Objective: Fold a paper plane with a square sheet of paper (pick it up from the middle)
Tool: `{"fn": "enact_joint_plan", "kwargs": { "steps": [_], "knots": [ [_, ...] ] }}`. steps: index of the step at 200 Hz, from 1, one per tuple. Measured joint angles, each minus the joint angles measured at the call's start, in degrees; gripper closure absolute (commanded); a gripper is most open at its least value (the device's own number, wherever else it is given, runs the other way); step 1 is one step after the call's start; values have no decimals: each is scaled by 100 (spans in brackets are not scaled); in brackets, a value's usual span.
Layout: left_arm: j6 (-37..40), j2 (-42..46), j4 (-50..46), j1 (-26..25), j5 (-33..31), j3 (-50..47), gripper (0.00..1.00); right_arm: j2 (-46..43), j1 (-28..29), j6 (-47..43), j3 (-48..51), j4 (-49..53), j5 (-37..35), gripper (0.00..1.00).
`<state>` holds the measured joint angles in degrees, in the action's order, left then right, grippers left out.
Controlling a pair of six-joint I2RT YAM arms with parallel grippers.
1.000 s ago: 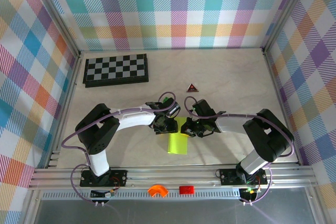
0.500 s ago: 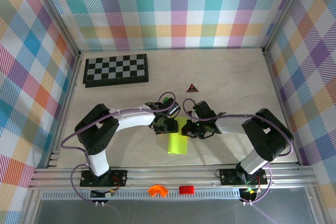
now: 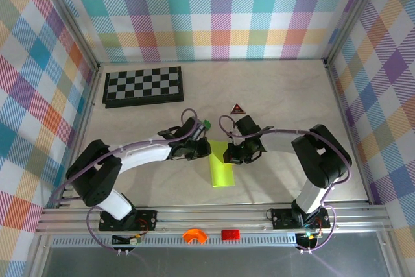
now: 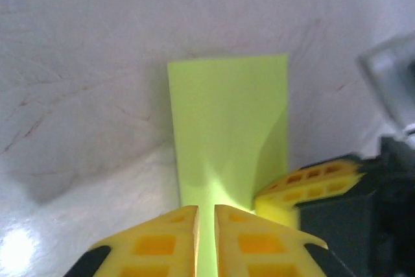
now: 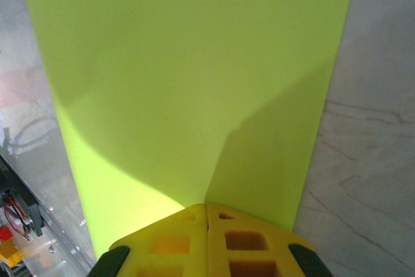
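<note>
The paper plane (image 3: 222, 172), a flat lime strip with no point visible, lies on the table (image 3: 292, 95) between both arms. The left gripper (image 4: 206, 212), open a moment ago, is now closing above the paper. The right gripper (image 5: 206, 211) is kept clenched at the paper, and most likely pinches it. A lift from the middle is not yet judged ready. No container is involved.

The paper plane (image 3: 220, 168): a narrow lime yellow-green strip, folded flat, lying in the middle of the table (image 3: 292, 95), lengthwise near to far, slightly slanted, near end square.
</note>
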<state>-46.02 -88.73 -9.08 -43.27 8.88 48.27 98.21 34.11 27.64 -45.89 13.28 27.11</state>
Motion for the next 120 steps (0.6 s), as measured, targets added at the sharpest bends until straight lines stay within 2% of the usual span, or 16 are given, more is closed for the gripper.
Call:
{"fn": "enact_joint_plan", "kwargs": {
  "steps": [4,64,120],
  "knots": [
    [-66,17,168,44,98,-79,100,11,0,-26,-11,17,-2,100],
    [-223,-382,1517,173,1309,-328,100,26,-2,-155,-44,79,-4,100],
    [-232,-881,1749,175,1803,-299,100,22,-9,-153,-28,72,-2,100]
  ]
}}
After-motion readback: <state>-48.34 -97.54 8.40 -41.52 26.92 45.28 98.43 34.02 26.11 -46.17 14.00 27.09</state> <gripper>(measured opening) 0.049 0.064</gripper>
